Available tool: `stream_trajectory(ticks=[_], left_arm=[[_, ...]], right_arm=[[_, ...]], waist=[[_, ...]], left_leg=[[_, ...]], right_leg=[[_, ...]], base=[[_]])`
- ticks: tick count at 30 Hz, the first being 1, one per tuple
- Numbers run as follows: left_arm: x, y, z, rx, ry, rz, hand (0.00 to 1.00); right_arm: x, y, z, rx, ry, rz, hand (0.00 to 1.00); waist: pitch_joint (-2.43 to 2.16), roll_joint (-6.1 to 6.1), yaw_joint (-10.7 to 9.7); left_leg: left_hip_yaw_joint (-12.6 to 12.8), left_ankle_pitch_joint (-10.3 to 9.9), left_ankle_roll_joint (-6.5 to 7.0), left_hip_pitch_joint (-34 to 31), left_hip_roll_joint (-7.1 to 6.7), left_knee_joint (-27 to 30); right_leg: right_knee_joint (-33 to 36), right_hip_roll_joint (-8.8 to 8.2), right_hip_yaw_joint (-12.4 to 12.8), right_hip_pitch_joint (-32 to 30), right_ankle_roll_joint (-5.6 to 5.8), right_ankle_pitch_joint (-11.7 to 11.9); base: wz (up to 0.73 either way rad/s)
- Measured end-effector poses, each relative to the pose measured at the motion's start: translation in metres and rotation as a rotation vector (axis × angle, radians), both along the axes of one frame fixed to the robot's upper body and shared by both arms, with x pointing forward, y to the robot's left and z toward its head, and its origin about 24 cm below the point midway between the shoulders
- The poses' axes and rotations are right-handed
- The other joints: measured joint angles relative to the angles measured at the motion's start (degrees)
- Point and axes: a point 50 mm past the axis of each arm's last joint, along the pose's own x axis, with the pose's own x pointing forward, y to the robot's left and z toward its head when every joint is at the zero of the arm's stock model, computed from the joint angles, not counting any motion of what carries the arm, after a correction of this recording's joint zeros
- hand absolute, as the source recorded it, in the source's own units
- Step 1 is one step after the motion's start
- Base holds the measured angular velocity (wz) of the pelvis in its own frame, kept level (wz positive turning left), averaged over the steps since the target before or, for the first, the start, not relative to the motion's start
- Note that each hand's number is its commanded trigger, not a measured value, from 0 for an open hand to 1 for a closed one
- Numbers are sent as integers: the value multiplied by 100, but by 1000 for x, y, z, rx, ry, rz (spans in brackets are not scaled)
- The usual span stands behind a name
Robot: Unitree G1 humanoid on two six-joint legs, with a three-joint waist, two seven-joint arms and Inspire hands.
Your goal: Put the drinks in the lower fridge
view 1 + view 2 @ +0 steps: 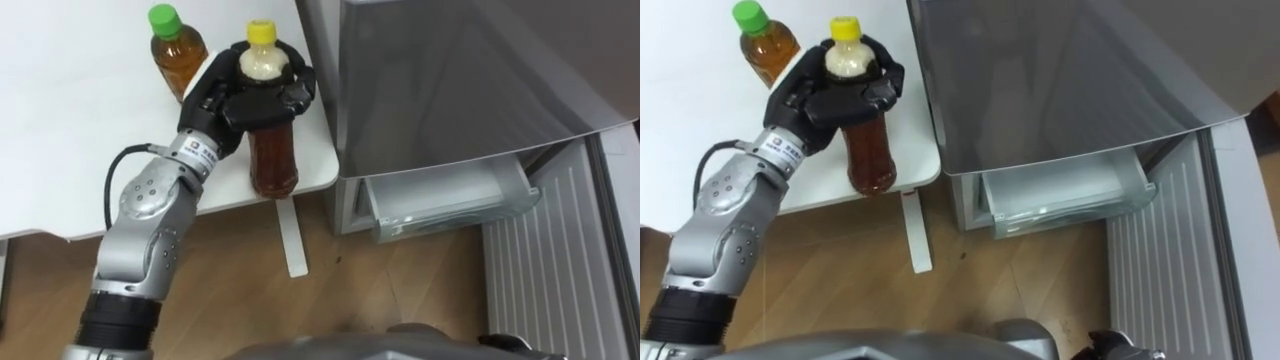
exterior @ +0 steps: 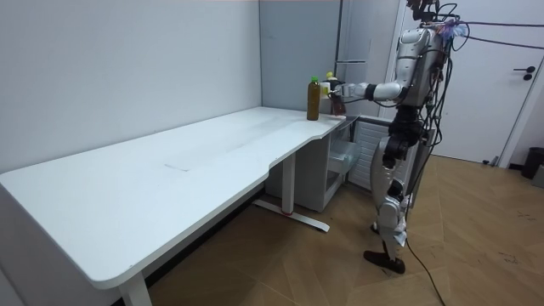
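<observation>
Two drinks on the white bench [image 1: 70,120] by the fridge [image 1: 450,80], left hand [image 1: 225,100] wrapped tight round the yellow-capped bottle [image 1: 273,160] at the corner, green-capped bottle [image 1: 178,55] just behind, lower drawer [image 1: 450,205] hanging open

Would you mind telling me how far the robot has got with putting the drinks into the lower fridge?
Done: the lower fridge drawer stands open, with no drink visible inside. In hand: the left robot hand is curled round the yellow-capped bottle at the corner of the table. Left: carry it to the drawer, then fetch the green-capped bottle, which stands on the table.
</observation>
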Motion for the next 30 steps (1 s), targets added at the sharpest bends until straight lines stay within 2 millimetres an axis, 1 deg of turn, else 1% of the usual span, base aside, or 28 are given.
stream_trajectory(ticks=[2,10,13,19,24,25,27,29,30], left_arm=[[3,-1,5,-1,-20,-6,100],[3,-3,9,-5,-39,-13,100],[3,-5,12,-13,-54,-16,100],[0,-18,22,-34,-101,-57,100],[-3,-26,32,-42,-142,-90,100],[-4,-28,34,-53,-152,-93,100],[-5,-30,37,-66,-166,-94,100],[-5,-31,40,-67,-177,-100,100],[-5,-32,40,-68,-177,-103,100]], right_arm=[[4,0,1,6,-39,-29,0],[3,0,1,10,-77,-140,0],[7,1,1,0,-96,-160,0],[25,4,3,-3,-131,-82,0],[31,5,5,-4,-144,-41,0],[33,5,6,-4,-156,-31,0],[40,7,8,3,-186,-25,0],[57,17,12,48,-270,-22,0],[61,21,13,62,-289,-22,0]], waist=[[-11,10,0],[-21,27,17],[-28,39,37],[-27,41,179],[-26,39,272],[-25,37,321],[-26,35,359],[-30,33,413],[-34,32,436]], left_leg=[[0,0,0,5,1,0],[-3,-1,-1,-63,13,20],[-15,0,-1,-53,16,16],[-43,0,-1,-54,26,8],[-48,0,-1,-44,30,6],[-33,0,-1,-49,30,7],[-22,0,-1,-42,29,8],[-23,1,-2,-43,30,9],[-23,1,-2,-42,30,10]], right_leg=[[0,0,-8,9,-2,1],[-7,-2,-87,-24,-18,12],[2,1,-84,-26,-26,18],[7,10,-92,-29,-36,35],[4,14,-91,-4,-37,35],[4,16,-87,-7,-37,35],[1,15,-86,-14,-37,35],[2,17,-81,-26,-37,35],[2,17,-83,-25,-37,35]], base=[[0],[2],[0],[2],[1],[-4],[0],[0],[0]])
